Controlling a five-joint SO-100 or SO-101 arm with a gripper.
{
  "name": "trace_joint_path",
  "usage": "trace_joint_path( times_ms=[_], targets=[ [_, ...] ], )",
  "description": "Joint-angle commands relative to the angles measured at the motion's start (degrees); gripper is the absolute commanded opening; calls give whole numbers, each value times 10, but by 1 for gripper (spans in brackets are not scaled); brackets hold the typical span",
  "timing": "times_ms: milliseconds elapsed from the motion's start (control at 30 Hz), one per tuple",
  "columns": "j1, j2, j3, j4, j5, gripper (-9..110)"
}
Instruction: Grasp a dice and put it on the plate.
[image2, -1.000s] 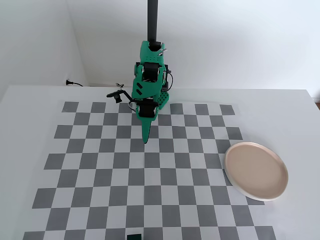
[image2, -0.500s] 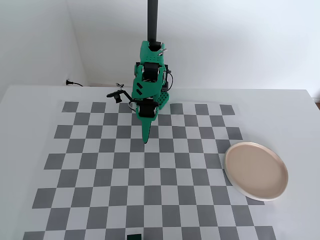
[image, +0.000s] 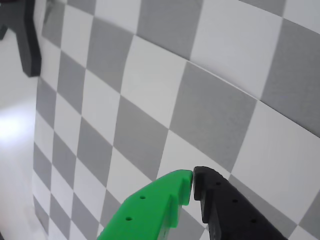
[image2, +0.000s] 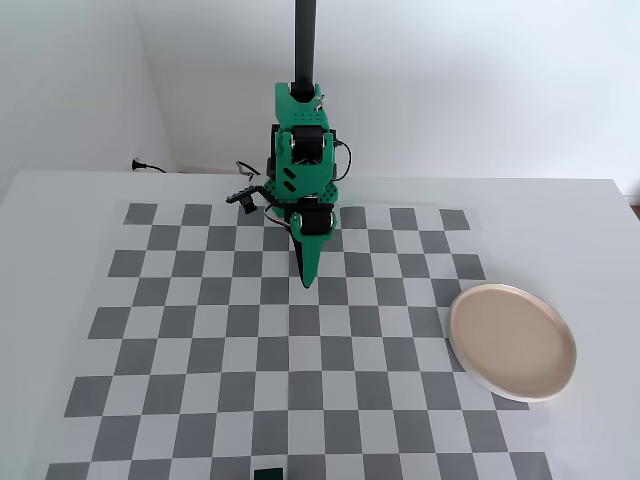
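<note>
My gripper (image2: 307, 283) hangs over the far half of the checkerboard mat (image2: 180, 330), tip pointing down at the squares, and my jaws are pressed together with nothing between them. The wrist view shows it plainly: the green finger (image: 155, 205) and the black finger (image: 225, 205) meet at their tips, with only grey and white squares beyond them. I read this posture as a carrying or searching stance, not a grasp, since no object lies near my tip.

The dice (image2: 268, 473) sits at about six o'clock from my tip in the fixed view, at the very bottom edge of the frame and partly cut off by it, well apart from me. The plate (image2: 512, 342) rests at roughly four o'clock, overlapping the mat's right border, bare and well apart from the dice.

The open room is generous. The whole stretch of mat between me and the dice is free, so I judge a straight reach toward six o'clock is unobstructed, though it may ask for nearly full extension. I must spread my jaws before descending. From the dice to the plate the path toward two o'clock is also free; the raised rim is the one edge to lift over.
</note>
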Motion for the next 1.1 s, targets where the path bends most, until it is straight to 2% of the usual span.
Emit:
trace_joint_path(
  times_ms=[0,167,400,567,600,633,667,700,800,933,1067],
  targets=[
    [-5,9,-9,-17,-158,-4],
    [25,9,-9,-20,-201,-4],
    [28,9,-9,-5,-411,-4],
    [33,9,-9,-62,-508,-4],
    [33,9,-9,-62,-540,-1],
    [33,9,-9,-56,-568,15],
    [33,9,-9,-51,-586,25],
    [33,9,-10,-47,-596,28],
    [39,10,-9,-51,-627,30],
    [53,4,-12,-143,-641,34],
    [51,-127,-72,-206,-651,35]
  ],
)
